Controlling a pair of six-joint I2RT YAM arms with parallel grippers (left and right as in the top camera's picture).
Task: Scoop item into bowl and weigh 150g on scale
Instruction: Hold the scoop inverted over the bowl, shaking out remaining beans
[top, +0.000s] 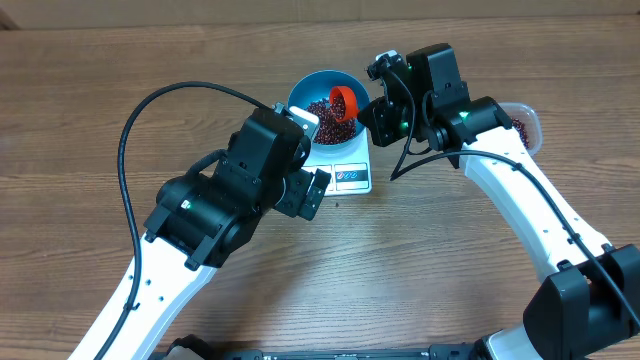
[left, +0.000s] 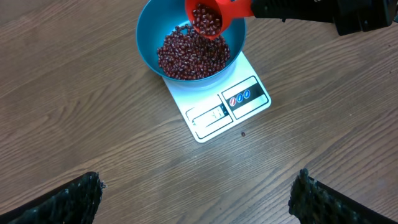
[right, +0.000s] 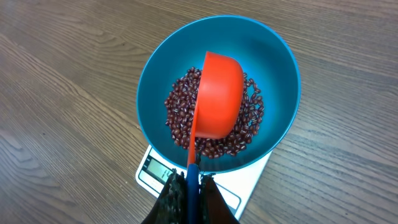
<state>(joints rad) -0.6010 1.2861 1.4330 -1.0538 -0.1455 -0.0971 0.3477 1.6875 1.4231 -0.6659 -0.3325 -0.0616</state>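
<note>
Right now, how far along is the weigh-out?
Done: bowl sits on the scale with a layer of beans in it. In hand: right gripper, shut on the handle of the red scoop, holds it tilted over the bowl, beans inside. Left: finish pouring and check the display, unreadable here.

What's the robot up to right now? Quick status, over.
Right claw shut on red scoop, tipped over bowl. Left claw open, empty. Beans heaped in bowl on scale, some in scoop. Nothing in the way.
</note>
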